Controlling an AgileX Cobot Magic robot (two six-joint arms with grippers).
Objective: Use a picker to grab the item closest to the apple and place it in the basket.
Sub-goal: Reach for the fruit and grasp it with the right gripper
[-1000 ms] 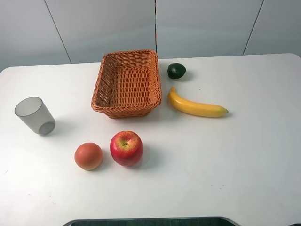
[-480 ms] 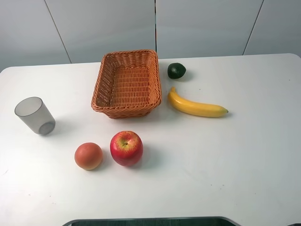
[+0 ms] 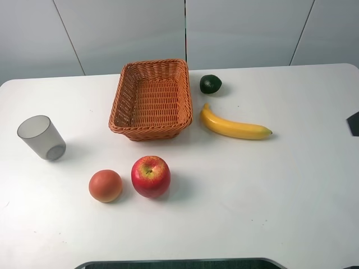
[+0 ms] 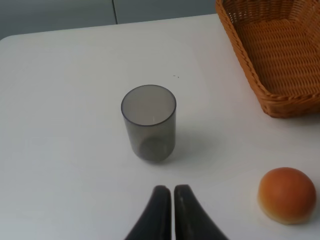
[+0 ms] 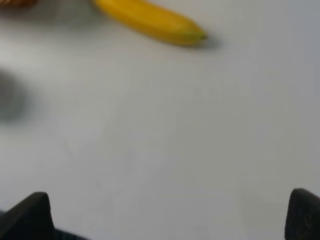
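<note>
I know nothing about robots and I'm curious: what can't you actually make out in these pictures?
Left wrist view: the left hand shows only its fingertips; the woven orange basket is cropped by the frame.
Right wrist view: everything is blurred; the long yellow banana runs off the edge.
High view: the right arm is just a dark sliver at the edge.

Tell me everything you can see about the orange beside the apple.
The orange is round and whole, with smooth matte orange skin. It sits on the white table just left of the red apple in the high view, a narrow gap between them. Nothing else touches it.
</note>
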